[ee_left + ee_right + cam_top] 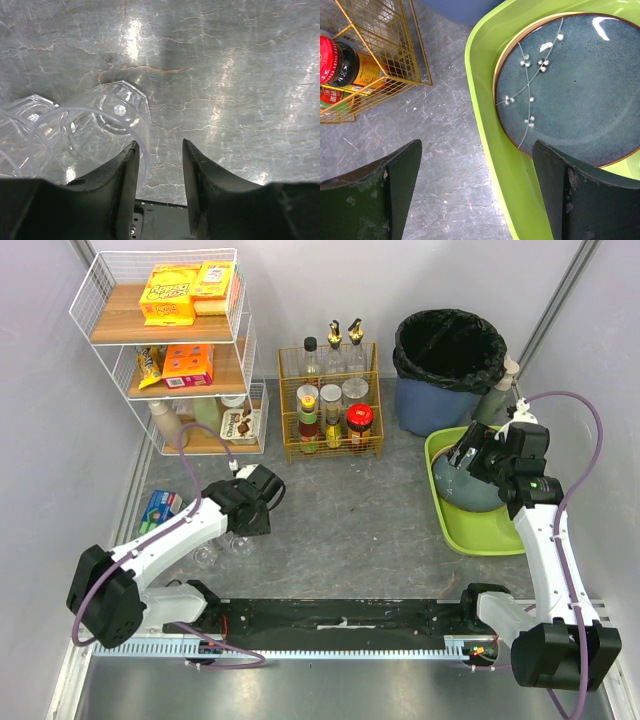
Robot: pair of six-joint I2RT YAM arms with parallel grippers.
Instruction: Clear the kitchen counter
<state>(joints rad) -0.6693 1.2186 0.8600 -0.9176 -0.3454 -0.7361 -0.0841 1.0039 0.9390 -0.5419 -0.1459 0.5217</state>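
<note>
Counter (350, 510) spans whole bench, dark grey, under both arms. Green tray (482, 537) on its R side holds blue plate (575, 85). R gripper (477, 190) wide open above tray rim. L gripper (160, 165) narrow, not clamped, straddling wall of clear glass (100, 125).

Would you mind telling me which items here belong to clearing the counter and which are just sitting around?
Job in hand: kitchen counter, clear glasses by the left tool, blue plate, lime-green tray, probably the small blue box.

Just lying about: yellow wire basket of bottles, white wire rack, lined bin.
</note>
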